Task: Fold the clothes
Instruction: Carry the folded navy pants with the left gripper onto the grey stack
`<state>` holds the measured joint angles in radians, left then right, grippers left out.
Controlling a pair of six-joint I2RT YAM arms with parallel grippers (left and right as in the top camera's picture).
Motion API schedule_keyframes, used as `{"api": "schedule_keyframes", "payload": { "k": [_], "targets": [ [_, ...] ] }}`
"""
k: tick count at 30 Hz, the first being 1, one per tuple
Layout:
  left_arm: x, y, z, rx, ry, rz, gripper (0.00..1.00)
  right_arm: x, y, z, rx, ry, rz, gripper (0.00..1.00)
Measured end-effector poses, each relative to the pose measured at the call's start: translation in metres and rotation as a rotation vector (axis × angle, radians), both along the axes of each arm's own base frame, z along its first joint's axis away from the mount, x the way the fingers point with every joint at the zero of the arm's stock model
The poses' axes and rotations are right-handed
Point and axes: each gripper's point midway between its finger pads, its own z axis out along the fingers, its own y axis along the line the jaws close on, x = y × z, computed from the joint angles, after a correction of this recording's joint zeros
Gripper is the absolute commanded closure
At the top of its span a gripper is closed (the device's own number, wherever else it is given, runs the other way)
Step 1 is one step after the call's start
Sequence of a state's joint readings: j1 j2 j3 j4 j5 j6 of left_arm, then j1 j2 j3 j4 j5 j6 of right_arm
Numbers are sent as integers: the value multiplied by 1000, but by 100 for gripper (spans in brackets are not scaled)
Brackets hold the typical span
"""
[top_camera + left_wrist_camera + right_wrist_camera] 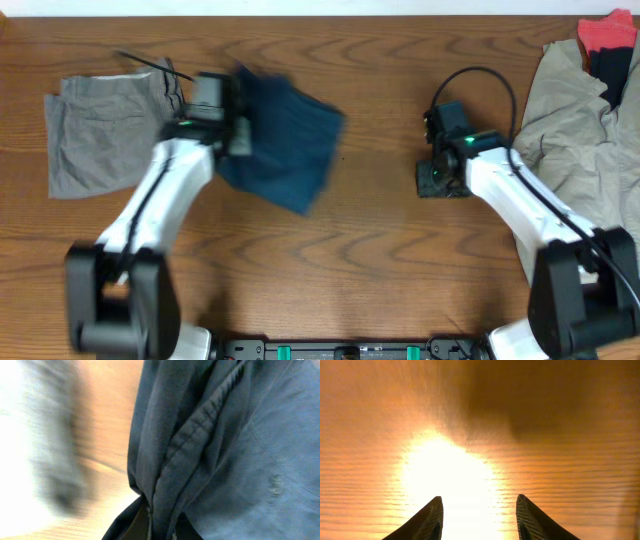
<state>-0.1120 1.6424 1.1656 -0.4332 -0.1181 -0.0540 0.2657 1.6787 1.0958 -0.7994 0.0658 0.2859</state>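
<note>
left gripper (240, 128) pinching soft dark blue cloth shorts (290, 150), light and floppy | best hold likely thick stitched edge (200, 427) | right gripper (478, 517) part open, empty

flat shorts (100, 135): lay on tabletop (380, 260), far left, toward the back
held shorts (290, 150): left of centre, just right of flat shorts
left gripper (235, 125): sat between the two shorts, clamped on held shorts' left edge
right gripper (440, 185): right of centre, over bare tabletop, jaws apart, touching no cloth
clothes heap (570, 110): back right corner, right of right gripper
</note>
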Motion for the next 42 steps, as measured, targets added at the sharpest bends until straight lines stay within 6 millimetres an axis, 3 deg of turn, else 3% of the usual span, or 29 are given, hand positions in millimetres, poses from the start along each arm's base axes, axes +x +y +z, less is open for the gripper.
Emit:
{"api": "schedule_keyframes", "payload": {
  "k": [4, 6, 8, 13, 19, 20, 21, 22, 24, 29, 33, 35, 39, 42],
  "targets": [
    [18, 54, 73, 132, -241, 76, 94, 5, -2, 26, 15, -72, -5, 54],
    [20, 77, 90, 177, -293, 113, 94, 3, -2, 33, 15, -84, -3, 54],
    [17, 99, 93, 212, -292, 153, 94, 2, -3, 37, 16, -88, -2, 54],
    [4, 158, 75, 256, -222, 268, 94, -2, -4, 36, 12, -74, 1, 54],
    [-10, 201, 59, 252, -173, 363, 92, -5, -5, 35, 8, -62, 1, 54],
    [-12, 208, 56, 248, -168, 378, 83, -5, -5, 35, 8, -60, 1, 54],
    [-14, 213, 54, 245, -164, 391, 62, -5, -5, 35, 8, -60, 1, 54],
    [-16, 217, 53, 245, -160, 401, 35, -6, -5, 35, 7, -57, 1, 53],
    [-18, 227, 52, 234, -171, 443, 6, -7, -5, 35, 6, -53, 1, 53],
    [-28, 247, 53, 195, -199, 549, 2, -8, -6, 35, 4, -47, 1, 51],
    [-25, 239, 49, 121, -209, 545, 2, -8, -5, 35, 5, -47, 1, 44],
    [-15, 221, 47, 58, -218, 496, 2, -7, -5, 35, 6, -52, 3, 41],
    [10, 161, 44, -52, -228, 334, 2, 1, 1, 37, 38, -82, 8, 35],
    [22, 97, 39, -108, -199, 186, 2, 10, 12, 41, 94, -120, 21, 28]
  ]
}}
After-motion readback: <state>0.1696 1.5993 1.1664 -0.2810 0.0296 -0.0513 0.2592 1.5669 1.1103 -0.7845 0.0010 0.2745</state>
